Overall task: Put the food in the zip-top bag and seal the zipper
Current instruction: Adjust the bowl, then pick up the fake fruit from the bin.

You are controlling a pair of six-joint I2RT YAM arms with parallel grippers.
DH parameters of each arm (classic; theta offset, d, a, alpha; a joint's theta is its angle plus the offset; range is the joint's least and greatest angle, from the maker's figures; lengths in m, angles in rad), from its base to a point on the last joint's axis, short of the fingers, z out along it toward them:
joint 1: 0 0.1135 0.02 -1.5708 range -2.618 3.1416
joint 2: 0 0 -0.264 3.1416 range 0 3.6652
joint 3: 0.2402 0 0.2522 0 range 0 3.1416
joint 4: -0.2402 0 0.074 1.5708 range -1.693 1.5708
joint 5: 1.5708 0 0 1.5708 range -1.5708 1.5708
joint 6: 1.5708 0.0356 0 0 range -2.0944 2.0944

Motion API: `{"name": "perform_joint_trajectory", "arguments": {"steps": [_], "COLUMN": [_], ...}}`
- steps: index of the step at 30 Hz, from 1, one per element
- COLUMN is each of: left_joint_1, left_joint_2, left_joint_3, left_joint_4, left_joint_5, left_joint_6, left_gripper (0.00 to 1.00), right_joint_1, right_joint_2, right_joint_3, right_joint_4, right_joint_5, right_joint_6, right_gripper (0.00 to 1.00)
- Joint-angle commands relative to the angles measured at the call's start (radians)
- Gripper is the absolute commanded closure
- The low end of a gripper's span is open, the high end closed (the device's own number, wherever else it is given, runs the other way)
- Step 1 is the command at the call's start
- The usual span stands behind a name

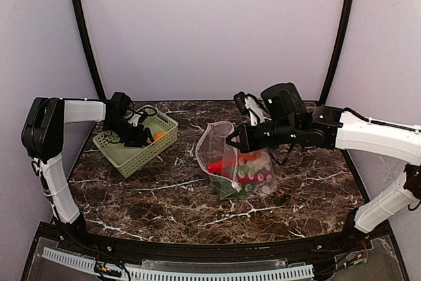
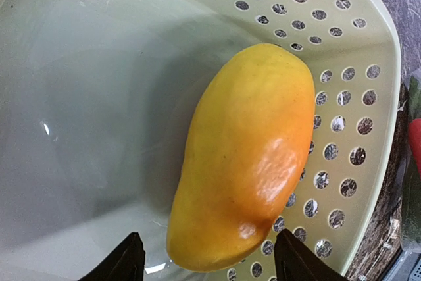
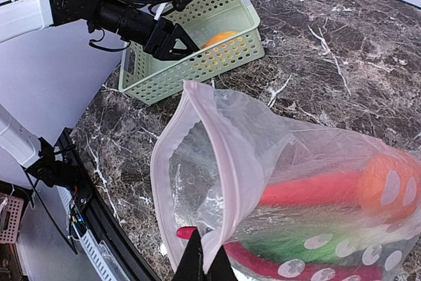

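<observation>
A yellow-orange piece (image 2: 250, 156) lies alone in the pale green basket (image 2: 342, 97). My left gripper (image 2: 210, 233) is open, with a finger on each side of the piece's near end and a small gap on both sides. In the top view the left gripper (image 1: 146, 137) reaches into the basket (image 1: 125, 159). My right gripper (image 3: 205, 255) is shut on the rim of the zip-top bag (image 3: 263, 156), holding its mouth open and lifted. The pink zipper (image 3: 223, 162) runs round that mouth. Inside the bag lie a red chili (image 3: 309, 189), an orange fruit (image 3: 388, 182) and green pieces (image 3: 296, 241).
The basket (image 3: 217, 64) stands at the table's back left, near the left edge. The bag (image 1: 230, 156) lies mid-table, its mouth towards the basket. Dark marble table (image 1: 164, 195) shows between them. A black frame borders the near edge.
</observation>
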Motion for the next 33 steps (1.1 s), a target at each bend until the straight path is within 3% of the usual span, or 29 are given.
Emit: {"name": "perform_joint_trajectory", "arguments": {"steps": [1,8,16,27,33], "left_joint_1": [0.004,0.006,0.013,0.063,0.068], "left_joint_2": [0.024,0.046,0.042,-0.098,-0.301], "left_joint_3": [0.026,0.023,0.025,-0.052,-0.174], "left_joint_4": [-0.019,0.001,0.002,0.092,0.191], "left_joint_5": [0.076,0.121,0.131,0.057,-0.077], "left_joint_6": [0.011,-0.004,-0.018,-0.080,-0.142], "left_gripper": [0.33,0.38,0.61,0.68,0.69], "right_joint_1": [0.001,0.001,0.001,0.000,0.001], "right_joint_2": [0.002,0.012,0.003,-0.006,-0.006], "right_joint_3": [0.002,0.003,-0.006,-0.013,-0.002], "right_joint_4": [0.034,0.037,0.036,0.036,0.027], "right_joint_5": [-0.008,-0.011,-0.002,0.003,0.015], "right_joint_6": [0.006,0.004,0.006,0.009,0.002], "right_gripper": [1.00,1.00,1.00,1.00,1.00]}}
